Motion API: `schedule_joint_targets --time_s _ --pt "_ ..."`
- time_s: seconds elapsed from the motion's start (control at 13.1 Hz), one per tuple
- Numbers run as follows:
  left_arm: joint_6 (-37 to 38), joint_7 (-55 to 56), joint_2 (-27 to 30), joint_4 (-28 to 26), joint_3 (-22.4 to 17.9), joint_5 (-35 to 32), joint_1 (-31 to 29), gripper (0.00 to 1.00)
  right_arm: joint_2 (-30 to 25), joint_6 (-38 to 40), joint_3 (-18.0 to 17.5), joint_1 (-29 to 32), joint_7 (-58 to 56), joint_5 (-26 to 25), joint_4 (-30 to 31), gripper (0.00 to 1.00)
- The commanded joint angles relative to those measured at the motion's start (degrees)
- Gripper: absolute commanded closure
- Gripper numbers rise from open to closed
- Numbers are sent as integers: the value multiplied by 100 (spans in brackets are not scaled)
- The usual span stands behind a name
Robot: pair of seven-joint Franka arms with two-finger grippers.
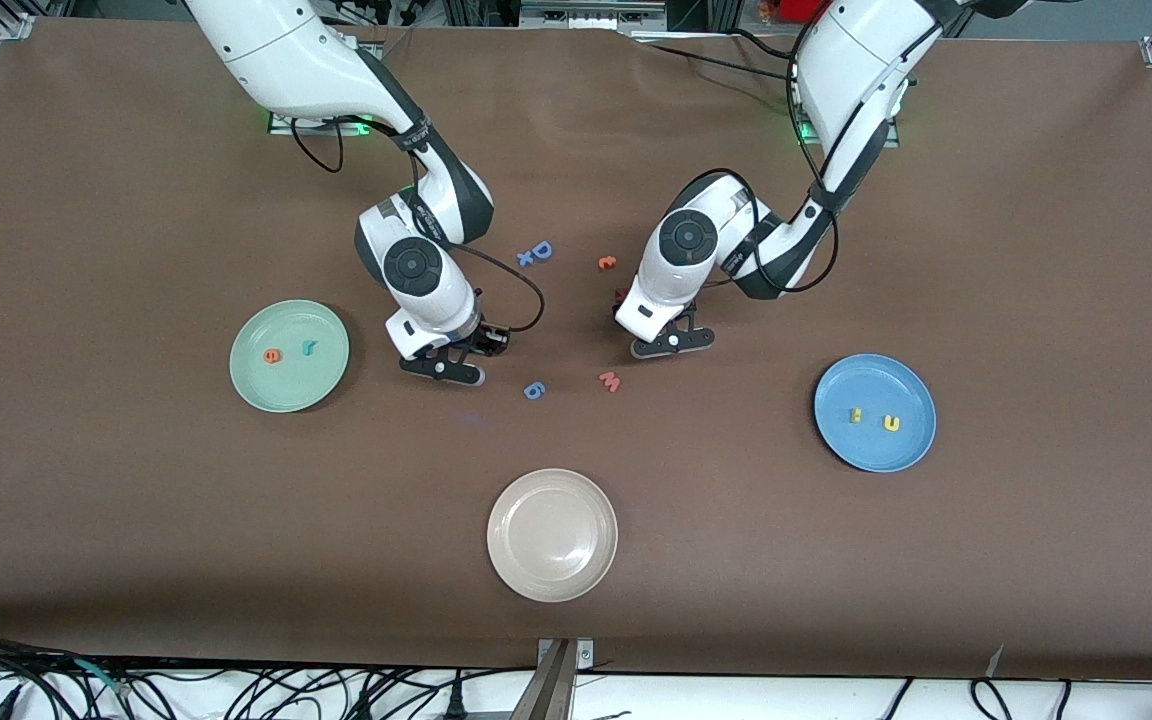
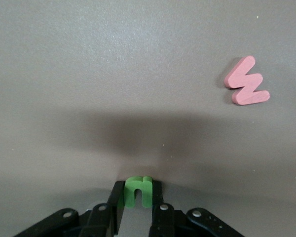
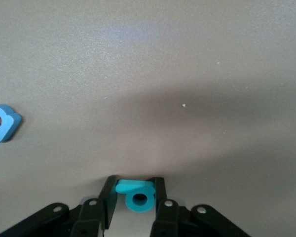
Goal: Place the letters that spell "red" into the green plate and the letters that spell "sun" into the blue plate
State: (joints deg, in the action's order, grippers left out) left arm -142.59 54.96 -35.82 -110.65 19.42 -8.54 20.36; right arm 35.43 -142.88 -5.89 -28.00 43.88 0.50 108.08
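Green plate [image 1: 256,395] holds e, r | blue plate [image 1: 911,445] s, u | we see left jaws pinching green n [image 2: 138,190], right jaws pinching teal d [image 3: 135,196].

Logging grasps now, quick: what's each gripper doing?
Left gripper: shut on the small green foam letter.
Right gripper: shut on the small teal foam letter.

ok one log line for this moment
left gripper: shut on green n | right gripper: shut on teal d | green plate: e, r | blue plate: two yellow letters
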Motion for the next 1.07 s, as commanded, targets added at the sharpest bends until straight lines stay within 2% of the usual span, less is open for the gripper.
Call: schedule_joint_targets --time_s 0.0,0.15,0.31,0.54,0.84,0.99 --pt "-6 59 49 17 -70 1 82 81 43 -56 53 -39 -38 56 65 66" --pt "73 -229 101 61 -96 -103 -14 80 -115 -47 166 -22 -108 56 64 66" --pt "562 -669 163 315 -97 -104 -347 81 -343 180 386 -22 -274 3 47 66" --pt "1617 -1678 155 1026 -70 -16 -1102 81 -721 970 939 -13 -1301 12 38 66" --pt "2207 -3260 189 1265 -61 -7 -2219 80 -959 2061 1782 -4 -2145 3 82 69" --pt "2279 -4103 137 1257 -79 -25 -2588 79 -854 2080 2143 57 -2760 20 161 68"
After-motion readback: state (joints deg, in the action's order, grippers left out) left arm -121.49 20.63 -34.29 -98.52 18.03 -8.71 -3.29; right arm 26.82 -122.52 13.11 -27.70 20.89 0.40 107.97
